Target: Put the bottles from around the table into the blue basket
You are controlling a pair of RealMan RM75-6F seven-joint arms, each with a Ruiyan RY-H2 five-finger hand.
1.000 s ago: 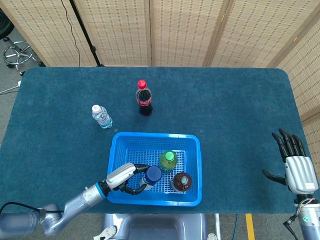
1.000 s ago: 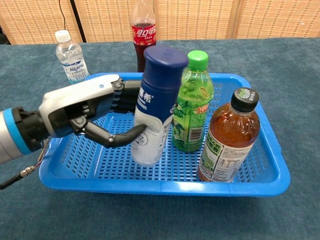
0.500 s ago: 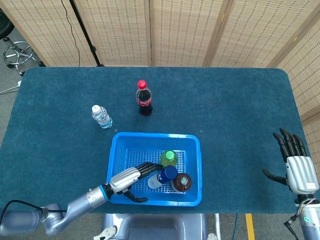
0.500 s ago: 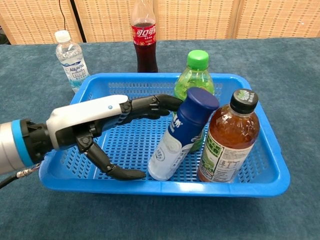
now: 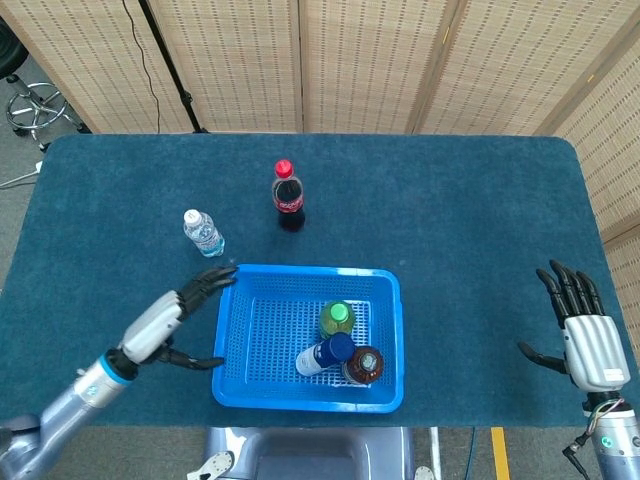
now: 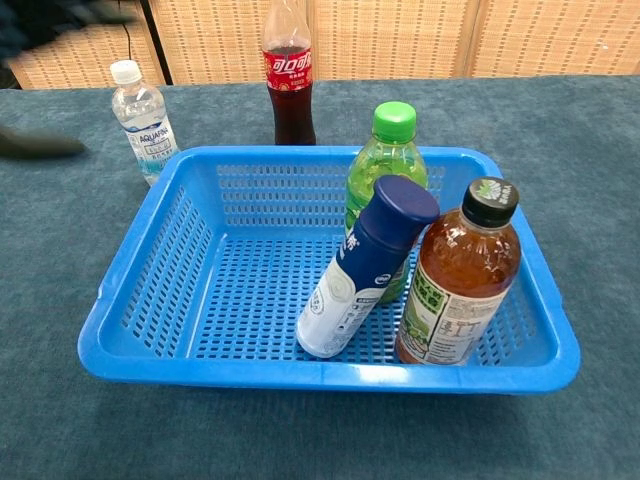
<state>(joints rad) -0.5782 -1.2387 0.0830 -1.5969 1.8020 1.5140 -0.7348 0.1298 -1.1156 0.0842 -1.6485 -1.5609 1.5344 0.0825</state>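
The blue basket holds three bottles: a green-capped one standing, a brown tea bottle standing, and a blue-capped white bottle leaning against the green one. A small water bottle and a cola bottle stand on the table beyond the basket. My left hand hovers left of the basket, fingers spread, holding nothing. Far out at the right edge my right hand is spread with nothing in it.
The table is covered in dark blue cloth. Woven screens stand behind it, and a stool sits on the floor at the far left.
My left hand let go of the blue-capped bottle and drew back out of the basket to its left. The bottle tipped over against the green one. The right hand barely moved.
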